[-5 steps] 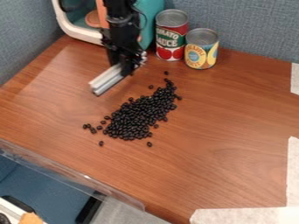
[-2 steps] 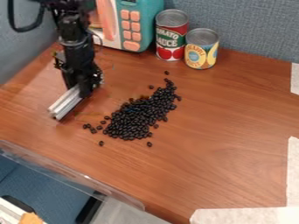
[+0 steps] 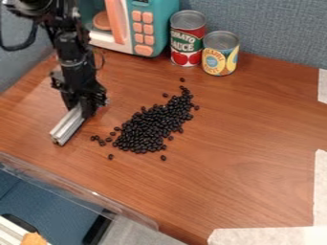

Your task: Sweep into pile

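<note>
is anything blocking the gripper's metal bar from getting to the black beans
Nothing visible stands between the metal bar and the black beans; only bare wooden tabletop separates them. The two cans stand beyond the beans' far end, off that path.

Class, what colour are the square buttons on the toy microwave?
The buttons are salmon pink, seen best in the camera view.

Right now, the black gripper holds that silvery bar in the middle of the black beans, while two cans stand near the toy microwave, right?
Not quite: the camera view shows the black gripper holding the silvery bar to the left of the black beans, apart from them. The two cans do stand near the toy microwave.
</note>
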Tool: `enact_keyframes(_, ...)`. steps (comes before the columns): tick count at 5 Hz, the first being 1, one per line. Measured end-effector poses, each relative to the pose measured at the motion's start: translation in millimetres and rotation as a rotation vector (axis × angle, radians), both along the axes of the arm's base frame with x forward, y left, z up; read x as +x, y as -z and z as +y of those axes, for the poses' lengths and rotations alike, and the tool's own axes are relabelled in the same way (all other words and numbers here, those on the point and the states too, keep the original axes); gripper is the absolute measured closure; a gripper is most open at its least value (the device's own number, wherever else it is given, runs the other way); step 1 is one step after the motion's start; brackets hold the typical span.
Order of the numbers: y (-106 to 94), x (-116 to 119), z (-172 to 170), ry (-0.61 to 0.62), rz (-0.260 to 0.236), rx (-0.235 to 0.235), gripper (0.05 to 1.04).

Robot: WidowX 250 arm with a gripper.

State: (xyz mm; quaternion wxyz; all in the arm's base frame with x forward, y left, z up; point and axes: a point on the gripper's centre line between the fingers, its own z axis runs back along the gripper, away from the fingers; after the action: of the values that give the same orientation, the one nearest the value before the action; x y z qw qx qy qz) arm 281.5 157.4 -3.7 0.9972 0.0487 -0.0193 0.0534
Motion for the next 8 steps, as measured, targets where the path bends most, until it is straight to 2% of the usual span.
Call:
enact_keyframes(1,0.4,-7.6,-10.5,-0.163,-0.037,-0.006,0.705)
enact_keyframes(3,1.3,-26.0,-22.3,-0.535,-0.051,-0.031,0.705)
enact_keyframes(4,1.0,-26.9,-34.9,-0.682,-0.066,-0.037,0.705)
enact_keyframes(5,0.6,-23.1,-49.7,-0.764,-0.087,-0.060,0.705)
enact_keyframes(7,-0.7,-1.4,-82.6,-0.780,-0.113,-0.074,0.705)
enact_keyframes(8,1.0,2.2,-85.5,-0.804,-0.110,-0.090,0.705)
